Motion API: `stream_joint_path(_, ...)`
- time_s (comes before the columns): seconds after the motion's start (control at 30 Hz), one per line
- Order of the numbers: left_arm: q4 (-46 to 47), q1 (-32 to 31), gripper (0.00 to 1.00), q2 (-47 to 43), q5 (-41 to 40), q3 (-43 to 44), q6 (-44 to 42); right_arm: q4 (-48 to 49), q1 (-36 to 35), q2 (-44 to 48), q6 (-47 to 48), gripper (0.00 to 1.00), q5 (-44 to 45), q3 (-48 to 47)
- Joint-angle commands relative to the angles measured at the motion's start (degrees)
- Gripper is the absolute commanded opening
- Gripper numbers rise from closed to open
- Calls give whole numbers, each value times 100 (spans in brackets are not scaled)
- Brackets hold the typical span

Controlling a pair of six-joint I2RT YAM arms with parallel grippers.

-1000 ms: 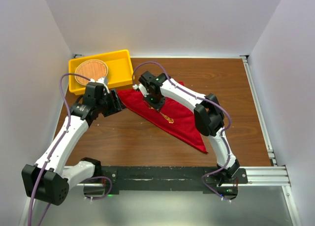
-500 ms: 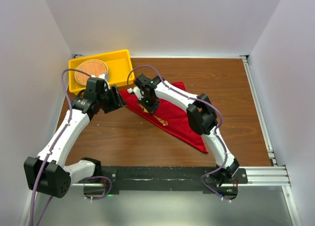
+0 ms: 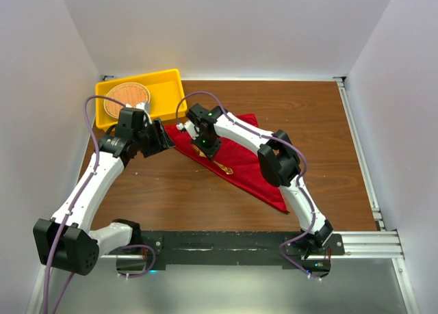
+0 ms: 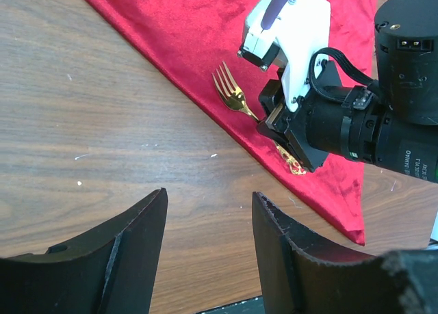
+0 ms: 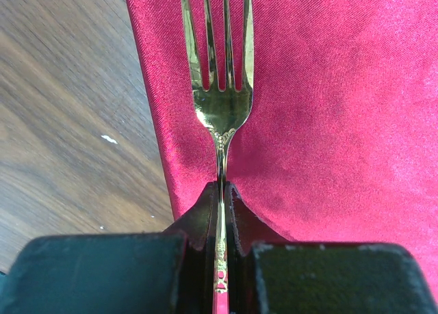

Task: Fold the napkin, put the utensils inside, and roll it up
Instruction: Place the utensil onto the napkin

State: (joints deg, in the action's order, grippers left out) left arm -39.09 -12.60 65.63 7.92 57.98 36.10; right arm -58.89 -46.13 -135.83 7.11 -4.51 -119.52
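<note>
**A:** From above, where is the fork?

**B:** The fork (image 3: pixel 224 167) shows gold on the red napkin (image 3: pixel 256 174), near its left edge and just beside the right hand (image 3: pixel 208 148). The left hand (image 3: pixel 163 137) hangs by the napkin's far-left corner, over the brown wooden counter (image 3: pixel 321 129). A yellow tray (image 3: pixel 171 87) holding a round woven mat (image 3: pixel 127 95) sits at the counter's far-left corner. White walls (image 3: pixel 226 27) close it in.

**A:** And the left wrist view?

**B:** The left hand is released, its fingers spread over bare wood with nothing between them. Beyond it, the fork's tines stick out of the right hand along the napkin's edge.

**A:** The right wrist view?

**B:** The right hand is clenched on the fork's handle, just below the neck. The tines stretch away over the red cloth, with wood to the left.
</note>
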Motion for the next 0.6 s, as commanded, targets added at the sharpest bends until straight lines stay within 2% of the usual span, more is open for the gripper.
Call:
stream_joint_path(0.0, 42, 73, 58, -23, 122, 170, -173, 27, -45, 109, 115, 0, -173, -89)
stream_joint_path(0.57, 147, 153, 58, 29, 236, 135, -191, 97, -72, 153, 247, 0, -313, 193)
